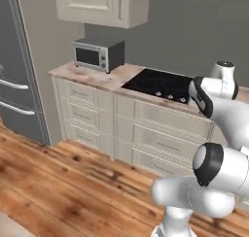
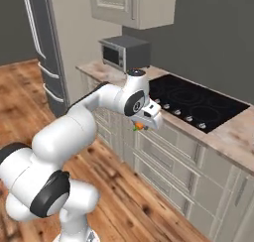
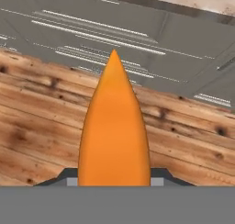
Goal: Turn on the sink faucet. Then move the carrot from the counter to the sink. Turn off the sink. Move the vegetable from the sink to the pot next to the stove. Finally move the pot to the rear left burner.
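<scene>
**Carrot in the jaws, hand off the counter**

With the hand view looking down, I see the carrot clamped between the finger tips, point aimed away from the camera over the wood floor and the drawer fronts. From the right base view the gripper hangs in front of the cabinets, just below the counter edge by the cooktop, carrot showing orange under it. Microwave sits further left.

Counter carries microwave, black cooktop.
</scene>
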Motion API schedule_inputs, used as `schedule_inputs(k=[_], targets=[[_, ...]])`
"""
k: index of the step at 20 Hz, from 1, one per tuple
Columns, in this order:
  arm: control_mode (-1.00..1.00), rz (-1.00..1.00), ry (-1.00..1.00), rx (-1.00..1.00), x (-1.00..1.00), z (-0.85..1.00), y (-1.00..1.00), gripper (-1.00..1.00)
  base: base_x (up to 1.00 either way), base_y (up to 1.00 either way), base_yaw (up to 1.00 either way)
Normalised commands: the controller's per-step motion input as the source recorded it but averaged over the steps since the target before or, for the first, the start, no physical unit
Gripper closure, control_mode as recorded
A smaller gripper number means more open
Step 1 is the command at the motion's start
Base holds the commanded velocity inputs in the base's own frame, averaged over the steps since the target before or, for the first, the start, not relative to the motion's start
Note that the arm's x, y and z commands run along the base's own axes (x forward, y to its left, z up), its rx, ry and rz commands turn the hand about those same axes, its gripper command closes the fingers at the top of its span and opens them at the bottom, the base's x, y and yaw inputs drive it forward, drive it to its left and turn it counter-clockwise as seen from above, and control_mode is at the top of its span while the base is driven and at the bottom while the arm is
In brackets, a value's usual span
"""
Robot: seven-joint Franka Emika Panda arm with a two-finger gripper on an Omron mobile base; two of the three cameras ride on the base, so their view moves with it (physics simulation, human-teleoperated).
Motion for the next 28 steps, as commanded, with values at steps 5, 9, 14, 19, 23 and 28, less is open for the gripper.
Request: schedule_inputs(k=[5,9,14,19,23,28], targets=[[1.0,0.0,0.0,0.0,0.0,0.0,0.0,1.0,0.55,-0.17,-0.49],[1.0,0.0,0.0,0.0,0.0,0.0,0.0,1.0,0.63,-0.1,-0.47],[1.0,0.0,0.0,0.0,0.0,0.0,0.0,1.0,0.76,0.02,-0.43],[1.0,0.0,0.0,0.0,0.0,0.0,0.0,1.0,0.9,0.57,-0.31],[1.0,0.0,0.0,0.0,0.0,0.0,0.0,1.0,0.87,0.72,-0.21],[1.0,0.0,0.0,0.0,0.0,0.0,0.0,1.0,0.72,0.16,-0.11]])
